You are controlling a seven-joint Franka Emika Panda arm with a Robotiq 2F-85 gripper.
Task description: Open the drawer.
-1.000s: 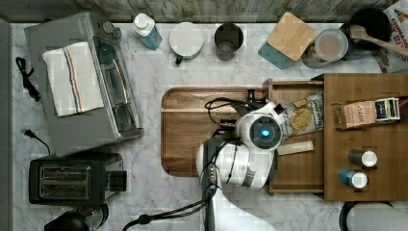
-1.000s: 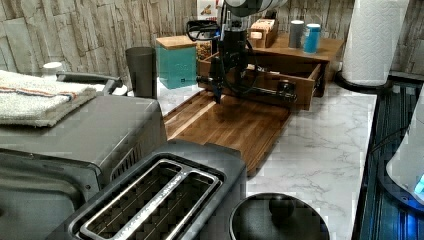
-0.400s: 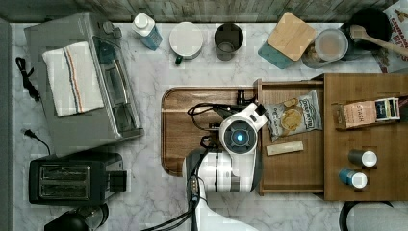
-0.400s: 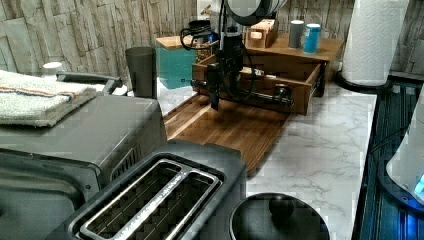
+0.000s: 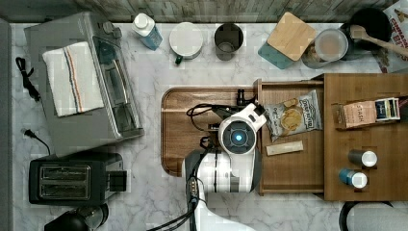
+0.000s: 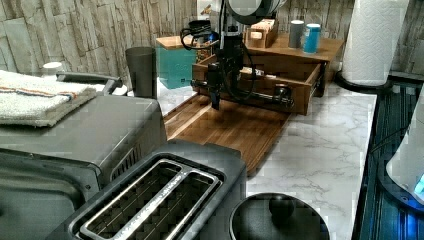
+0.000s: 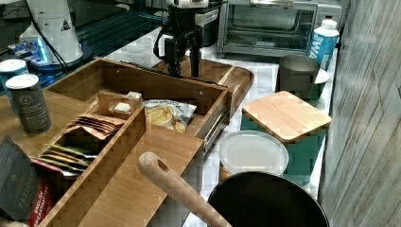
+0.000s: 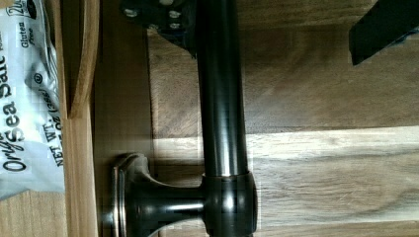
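Note:
The light-brown drawer [image 5: 293, 168] [image 6: 300, 100] [image 7: 156, 85] stands pulled out of its wooden box [image 5: 365, 91], its front over the darker tray [image 5: 178, 120] [image 6: 235, 125]. Inside lie a chip bag [image 5: 291, 118] [image 7: 165, 113] and a small packet [image 5: 285, 148]. My gripper [image 6: 215, 97] [image 7: 184, 64] [image 8: 269, 27] points down at the black bar handle [image 8: 222, 98] [image 6: 260, 95]. Its fingers are open and straddle the bar. One finger [image 8: 158, 19] touches the bar on the drawer side, and the other finger [image 8: 380, 24] stands well away over the tray.
A toaster oven [image 5: 82, 82] and a toaster [image 5: 72, 178] sit at the top view's left. Cups, a bottle, a teal lidded container [image 5: 288, 38] and a pot [image 5: 370, 24] line the back. Two cans [image 5: 358, 166] stand on the box. A paper towel roll [image 6: 375, 40] stands beside it.
The drawer has slid further out toward the top view's left, with my gripper at its handle. Most of that motion came in the first half second.

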